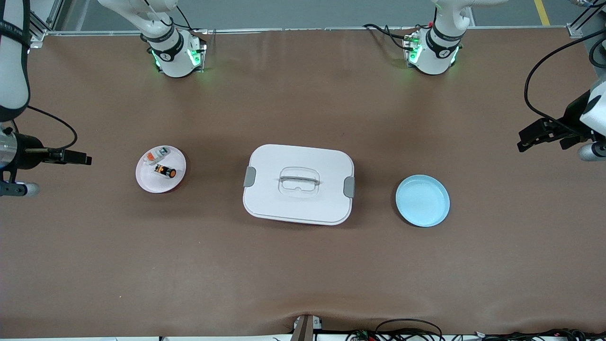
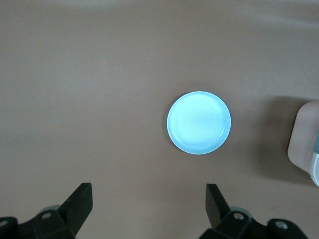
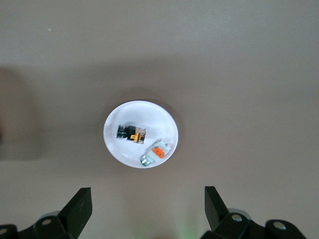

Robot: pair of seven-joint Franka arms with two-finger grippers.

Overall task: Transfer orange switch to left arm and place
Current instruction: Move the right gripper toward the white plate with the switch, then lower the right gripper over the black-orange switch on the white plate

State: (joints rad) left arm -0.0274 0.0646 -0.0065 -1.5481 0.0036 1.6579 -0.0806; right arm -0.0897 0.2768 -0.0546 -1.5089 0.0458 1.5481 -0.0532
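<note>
1. Black-fingered and spread wide with nothing between the fingers, your right hand (image 3: 144, 211) hangs high over the counter (image 1: 303, 265) at the right arm's end, looking down on the pink plate (image 3: 167, 124).
2. On that plate lies the orange switch (image 3: 130, 133), on its side, with the white-grey part (image 3: 154, 153) just beside it but apparently not touching.
3. Judge the switch as light, hard and stiff; its round black body looks smooth, so it may roll or squirt out of a loose pinch. Close across the black barrel at mid-length, fingers square to its axis, staying off the neighbouring part and the plate's rim.
4. Your left hand (image 2: 149, 211) is equally wide open and empty, waiting high over the left arm's end, with the blue plate (image 2: 199, 122) below it.
5. Between the two plates sits the box (image 1: 298, 183), lid latched; carry the switch well above it.
</note>
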